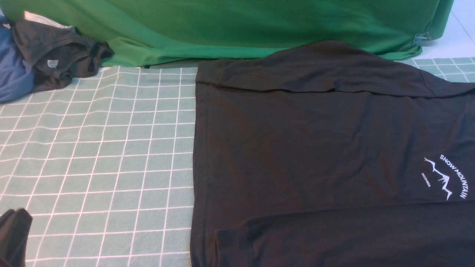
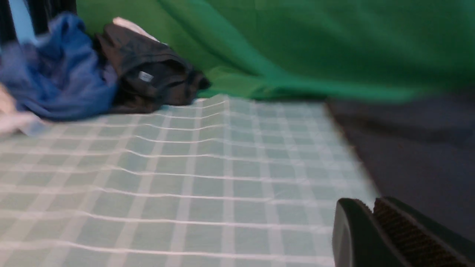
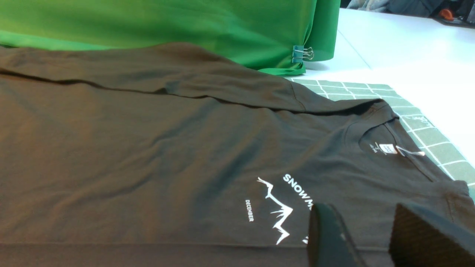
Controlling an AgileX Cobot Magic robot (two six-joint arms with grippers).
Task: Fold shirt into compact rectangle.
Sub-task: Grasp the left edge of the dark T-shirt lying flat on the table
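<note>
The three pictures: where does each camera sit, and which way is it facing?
Front view: between the two arms, looking forward over the black SNOW MOUNTAIN T-shirt; only the left gripper shows, in a corner.
Left wrist view: on the left arm, looking across the checked cloth towards the green drape; its own closed gripper shows.
Right wrist view: on the right arm, looking over the shirt and its collar; its own parted gripper shows.
Shared: front and right wrist views both show the mountain print.

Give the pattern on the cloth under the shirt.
White grid on green, best in the front view.
</note>
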